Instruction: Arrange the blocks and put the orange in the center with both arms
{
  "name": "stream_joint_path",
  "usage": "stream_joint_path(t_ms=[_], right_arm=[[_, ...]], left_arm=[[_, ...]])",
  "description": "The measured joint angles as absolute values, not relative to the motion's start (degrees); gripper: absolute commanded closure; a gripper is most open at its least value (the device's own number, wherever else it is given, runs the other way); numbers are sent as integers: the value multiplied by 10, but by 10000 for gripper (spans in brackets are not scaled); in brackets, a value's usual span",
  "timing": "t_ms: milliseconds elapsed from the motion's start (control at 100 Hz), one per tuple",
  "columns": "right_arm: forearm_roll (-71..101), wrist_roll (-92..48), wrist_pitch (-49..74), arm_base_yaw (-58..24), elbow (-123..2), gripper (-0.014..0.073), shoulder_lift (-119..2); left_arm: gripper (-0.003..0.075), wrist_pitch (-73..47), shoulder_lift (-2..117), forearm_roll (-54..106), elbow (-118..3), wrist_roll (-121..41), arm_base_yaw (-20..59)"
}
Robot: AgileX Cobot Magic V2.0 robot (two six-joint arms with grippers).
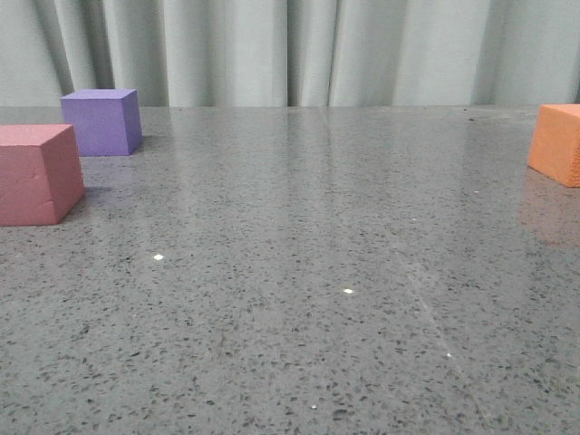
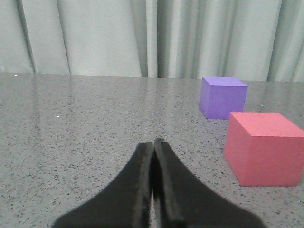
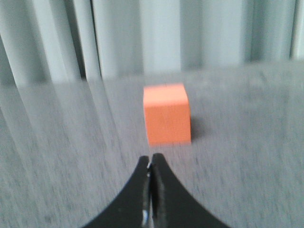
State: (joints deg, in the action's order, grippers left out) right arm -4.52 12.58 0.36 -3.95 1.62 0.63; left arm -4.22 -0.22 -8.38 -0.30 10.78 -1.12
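In the front view the pink-red cube [image 1: 36,172] sits at the left edge, the purple cube [image 1: 102,120] just behind it, and the orange cube [image 1: 557,143] at the far right edge, partly cut off. No gripper shows in the front view. My left gripper [image 2: 153,142] is shut and empty, low over the table, with the pink-red cube [image 2: 263,148] and purple cube [image 2: 222,97] ahead to one side. My right gripper [image 3: 151,157] is shut and empty, pointing at the orange cube [image 3: 166,114] a short way ahead; that view is blurred.
The grey speckled stone tabletop [image 1: 299,272] stretches between the cubes. A pale pleated curtain [image 1: 290,50] hangs behind the table's far edge.
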Motion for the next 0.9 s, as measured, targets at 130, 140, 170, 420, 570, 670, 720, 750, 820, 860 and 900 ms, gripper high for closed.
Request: stream_joint_path(t_ms=[130,140,170,420,570,670,720,750,820,860,900], right_arm=[[-44,145,22,-39,-18,661,6],[-44,146,28,-39,-22,661,6],[-43,153,62,-39,-41,661,5],[-41,164,364,-39,-292,661,-153],[-41,155,451,-39,-415,661,-279],[-41,153,454,-39,-462,661,-344],[-40,153,445,-39,-470,661,-372],[-40,153,435,-39,-473,660,-387],[-40,152,415,-39,-476,630,-423],[-40,149,407,-39,-476,576,-443],[-40,146,397,-39,-476,508,-461]], left_arm=[[733,-42,-2,-84,-3,108,-11],[733,-42,-2,-84,-3,108,-11],[733,-42,-2,-84,-3,108,-11],[733,-42,-2,-84,-3,108,-11],[733,-42,-2,-84,-3,108,-11],[733,-42,-2,-84,-3,108,-11],[733,-42,-2,-84,-3,108,-11],[733,-42,-2,-84,-3,108,-11],[733,-42,-2,-84,-3,108,-11],[733,-42,-2,-84,-3,108,-11],[733,-42,-2,-84,-3,108,-11]])
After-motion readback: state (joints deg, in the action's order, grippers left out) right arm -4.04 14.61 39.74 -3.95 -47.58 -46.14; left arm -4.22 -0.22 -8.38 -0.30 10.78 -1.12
